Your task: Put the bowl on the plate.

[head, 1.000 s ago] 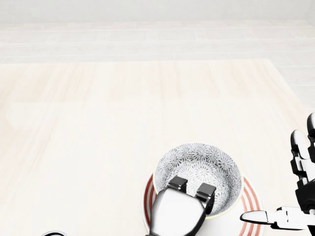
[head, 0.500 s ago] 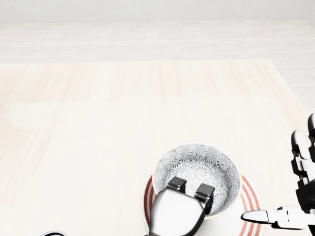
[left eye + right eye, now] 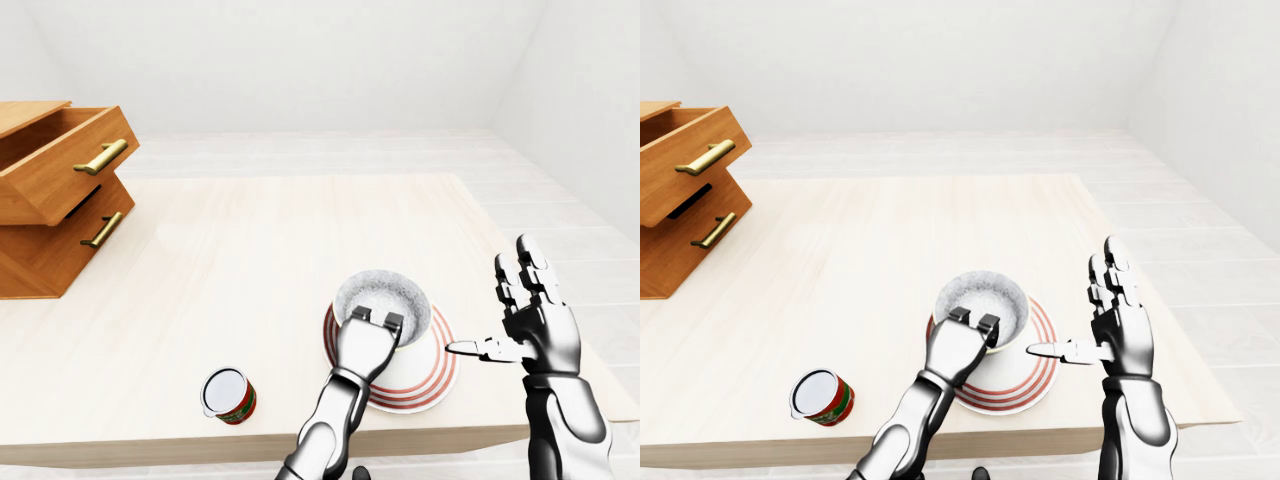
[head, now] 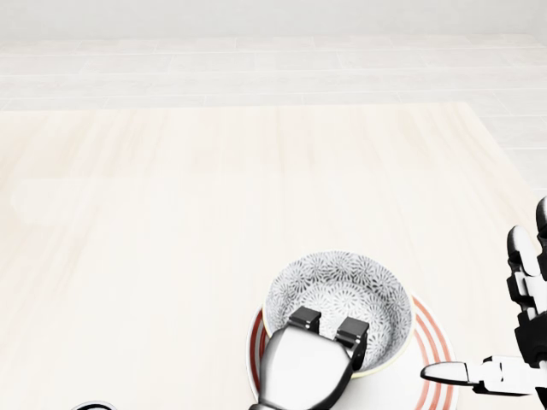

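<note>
The left hand (image 4: 325, 329) grips the bowl (image 4: 342, 295) by its near rim, fingers (image 4: 303, 319) hooked over the edge. The bowl is over the plate (image 3: 425, 375), still held just above it, slightly toward the plate's upper left in the left-eye view. The right hand (image 3: 530, 315) stands spread and empty beside the plate. To finish well, lower the bowl onto the plate, then loosen the fingers gently and lift straight up, so the bowl doesn't tip or slide.

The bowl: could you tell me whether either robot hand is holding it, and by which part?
The left robot hand grips the bowl at its near rim, over the plate. The right robot hand is open, holding nothing.
</note>
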